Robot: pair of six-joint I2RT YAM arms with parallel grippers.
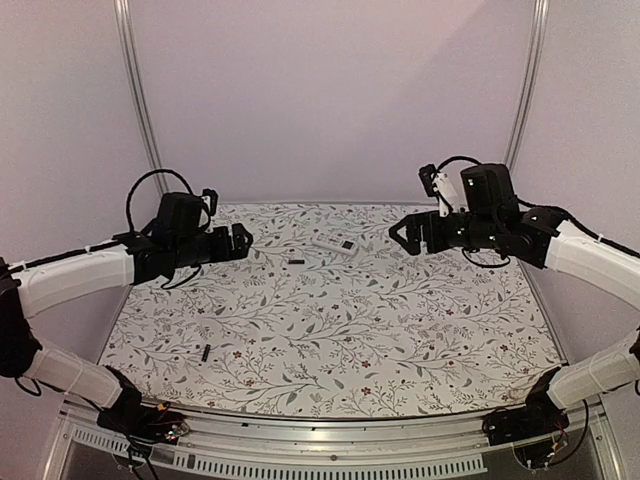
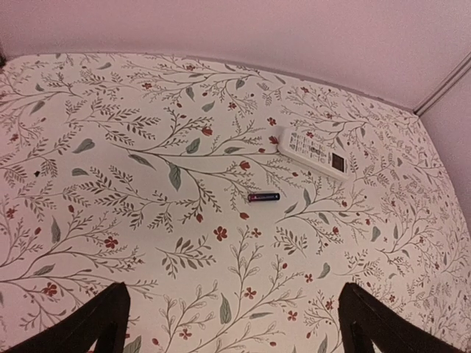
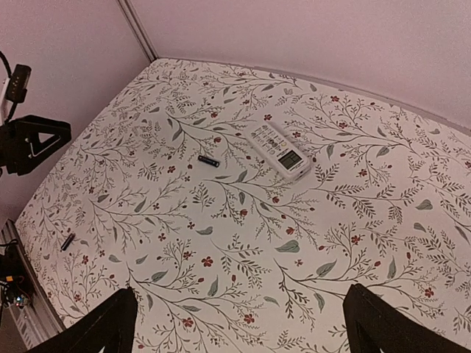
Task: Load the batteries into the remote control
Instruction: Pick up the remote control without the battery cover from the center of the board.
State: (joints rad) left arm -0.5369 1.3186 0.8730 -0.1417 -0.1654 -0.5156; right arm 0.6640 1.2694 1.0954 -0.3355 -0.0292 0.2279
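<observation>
with the left gripper (image 1: 242, 239) and right gripper (image 1: 400, 236) both spread wide and empty, the slim white plastic remote control (image 1: 333, 245) lying buttons-up between them probably needed flipping first, one black cylindrical battery (image 1: 296, 262) just beside it, a second battery (image 1: 206, 353) well to the near side of the left gripper on the floral counter (image 1: 420, 340).

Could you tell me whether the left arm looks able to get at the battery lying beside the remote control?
Probably yes. The left tool hangs open above the table, and the battery lies flat in the open, just apart from the remote control, with nothing in between.
</observation>
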